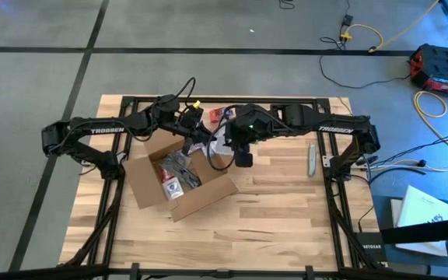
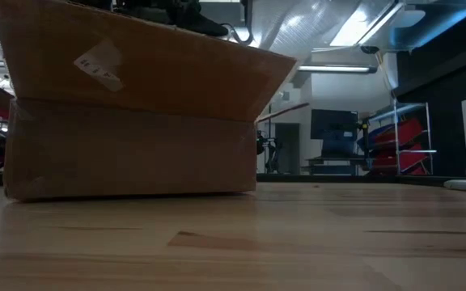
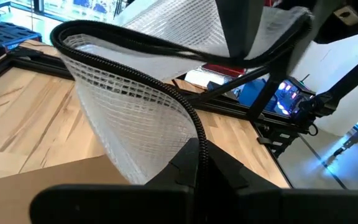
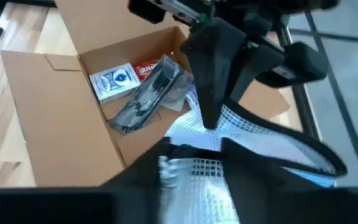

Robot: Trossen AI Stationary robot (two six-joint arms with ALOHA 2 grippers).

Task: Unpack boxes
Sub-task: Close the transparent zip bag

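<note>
The box (image 1: 179, 183) is shallow brown cardboard, open, its flaps spread outward, lying turned at an angle on the wooden table (image 1: 278, 210), left of the table's middle. Inside it lie a small blue-and-white pack, a red item and a dark bundle in clear wrap.

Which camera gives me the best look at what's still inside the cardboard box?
The right wrist view: it looks down into the open cardboard box, showing a blue-and-white pack and a dark bagged item. The high view shows the contents small. The low view shows only the box's outer wall. The left wrist view shows mostly white mesh.
</note>
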